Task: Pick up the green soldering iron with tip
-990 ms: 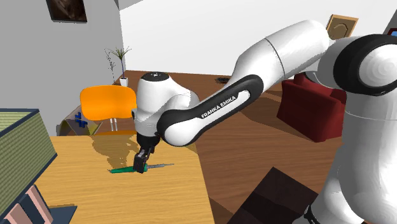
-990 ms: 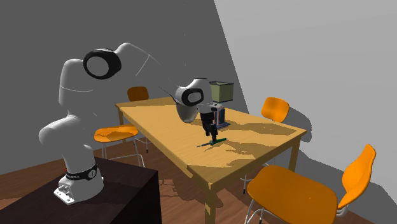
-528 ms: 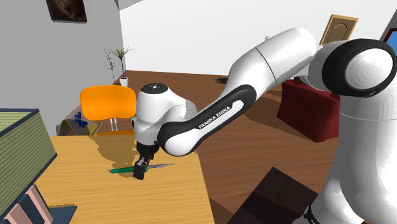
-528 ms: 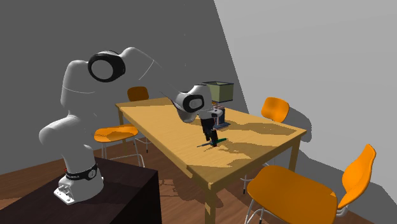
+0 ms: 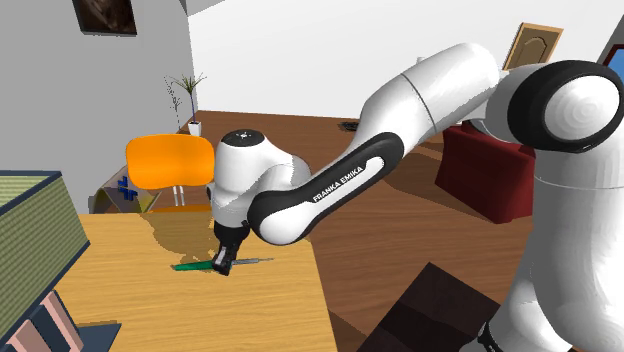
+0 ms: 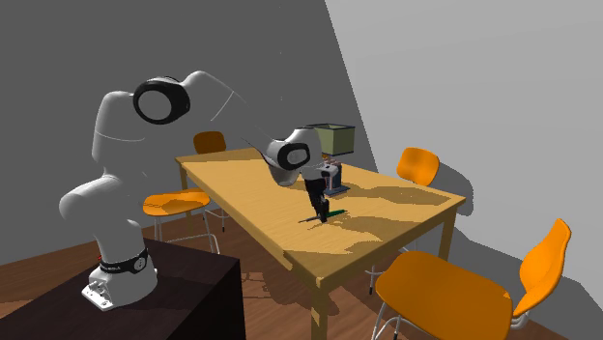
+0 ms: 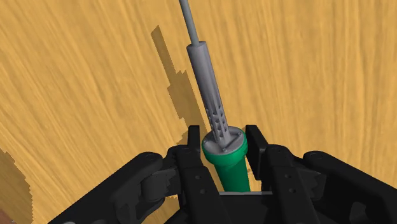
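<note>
Soldering iron [image 7: 226, 167] (green) tight in gripper [image 7: 224, 140]

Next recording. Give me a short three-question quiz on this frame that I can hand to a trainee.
1. True or false: the chairs are orange.
2. The gripper flanks the iron at: A) its green handle; B) its thin tip; C) a cord.
3. Fill in: beneath the iron is a wooden ____.
Key: 1 true; 2 A; 3 table.
</note>
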### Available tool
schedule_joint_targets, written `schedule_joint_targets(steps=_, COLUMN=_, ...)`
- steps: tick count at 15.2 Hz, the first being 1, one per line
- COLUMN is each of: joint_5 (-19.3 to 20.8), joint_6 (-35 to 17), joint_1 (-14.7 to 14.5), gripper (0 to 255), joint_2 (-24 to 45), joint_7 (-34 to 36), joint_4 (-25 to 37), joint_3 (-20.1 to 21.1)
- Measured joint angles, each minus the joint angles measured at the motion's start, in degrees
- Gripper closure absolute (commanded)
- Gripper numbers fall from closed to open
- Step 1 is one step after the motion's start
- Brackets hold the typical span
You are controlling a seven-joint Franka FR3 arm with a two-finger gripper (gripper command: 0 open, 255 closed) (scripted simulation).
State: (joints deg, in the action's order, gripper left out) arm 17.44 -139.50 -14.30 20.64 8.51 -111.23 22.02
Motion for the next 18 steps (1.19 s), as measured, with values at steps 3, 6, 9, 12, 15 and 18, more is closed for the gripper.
schedule_joint_targets(steps=3, joint_5=0.0, joint_6=0.3, joint_1=0.0, gripper=255, joint_2=0.0, joint_7=0.0, joint_4=0.1, joint_3=0.0)
schedule_joint_targets(steps=6, joint_5=-0.9, joint_6=1.7, joint_1=0.3, gripper=255, joint_2=-1.1, joint_7=-0.6, joint_4=0.4, joint_3=0.4)
schedule_joint_targets(steps=9, joint_5=-1.8, joint_6=3.5, joint_1=0.6, gripper=255, joint_2=-2.2, joint_7=-1.4, joint_4=1.1, joint_3=0.8)
schedule_joint_targets(steps=12, joint_5=-2.7, joint_6=5.5, joint_1=0.9, gripper=255, joint_2=-3.2, joint_7=-2.2, joint_4=2.2, joint_3=1.2)
schedule_joint_targets(steps=15, joint_5=-3.5, joint_6=7.4, joint_1=1.0, gripper=255, joint_2=-4.4, joint_7=-2.7, joint_4=3.0, joint_3=1.5)
schedule_joint_targets(steps=18, joint_5=-4.3, joint_6=9.0, joint_1=1.3, gripper=255, joint_2=-5.5, joint_7=-3.4, joint_4=3.7, joint_3=1.8)
